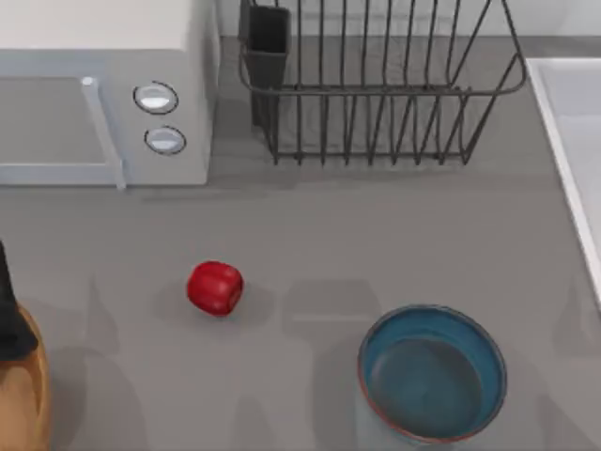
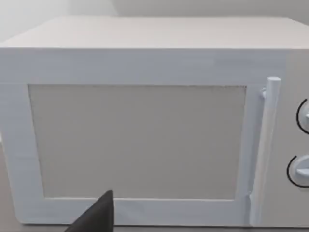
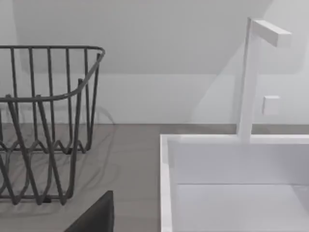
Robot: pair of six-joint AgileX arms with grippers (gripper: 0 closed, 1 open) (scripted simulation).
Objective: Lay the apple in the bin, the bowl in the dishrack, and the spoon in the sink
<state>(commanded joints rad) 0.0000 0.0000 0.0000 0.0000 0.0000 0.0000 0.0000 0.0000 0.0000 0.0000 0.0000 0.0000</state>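
Observation:
The red apple point(image 1: 215, 287) lies on the grey table left of centre. The blue bowl point(image 1: 432, 372) stands upright at the front, right of centre, with nothing in it. The orange-brown bin point(image 1: 33, 395) shows partly at the front left edge, and a dark piece of my left arm point(image 1: 7, 315) hangs over it. The dark wire dishrack point(image 1: 376, 94) stands at the back, also seen in the right wrist view point(image 3: 43, 121). The white sink point(image 1: 554, 122) runs along the right edge. The spoon is out of view. A dark part of my left gripper point(image 2: 96, 218) faces the microwave. A dark part of my right gripper point(image 3: 96, 215) faces the sink point(image 3: 166, 183).
A white microwave point(image 1: 103, 94) with two round knobs stands at the back left and also shows point(image 2: 145, 135) in the left wrist view. The dishrack's utensil cup point(image 1: 268, 47) stands at its left corner. A white faucet point(image 3: 251, 77) rises behind the sink. Open grey table lies between apple and bowl.

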